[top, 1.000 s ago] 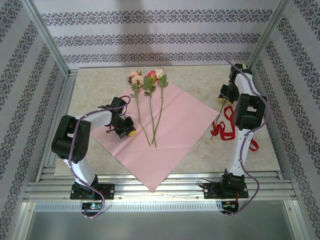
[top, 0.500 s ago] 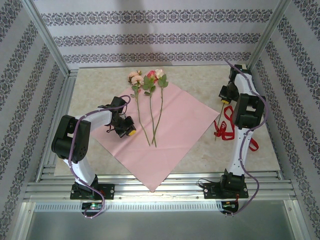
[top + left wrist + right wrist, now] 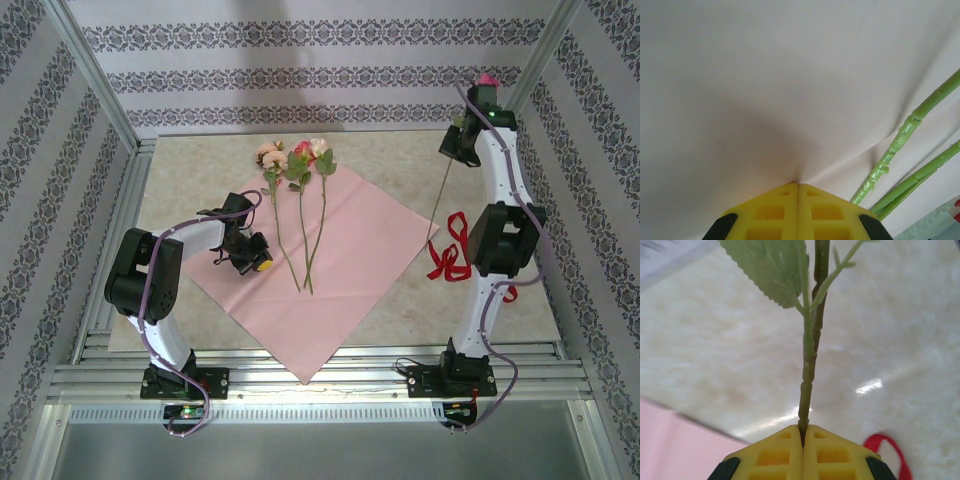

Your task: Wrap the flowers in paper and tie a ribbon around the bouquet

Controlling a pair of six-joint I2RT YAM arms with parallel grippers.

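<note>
The paper (image 3: 360, 250) lies pink face up, set like a diamond on the table. Three of the flowers (image 3: 298, 160) lie on it, heads at its far corner, stems (image 3: 910, 130) toward me. My left gripper (image 3: 255, 264) is shut, its yellow tips (image 3: 798, 185) pressed against the paper (image 3: 765, 75), which creases there. My right gripper (image 3: 458, 140) is raised at the back right, shut on the stem (image 3: 809, 365) of a fourth flower. Its magenta head (image 3: 487, 78) is up and its stem hangs down over the table. The red ribbon (image 3: 450, 255) lies in loops right of the paper.
The beige table top (image 3: 200, 160) is boxed in by patterned walls and an aluminium frame (image 3: 100, 90). A leaf (image 3: 772, 270) branches off the held stem. The right arm's elbow (image 3: 505, 240) stands over the ribbon's right side.
My right gripper closed on a flower lying beside the ribbon, then rose toward the back right with it. The left arm stayed put.
</note>
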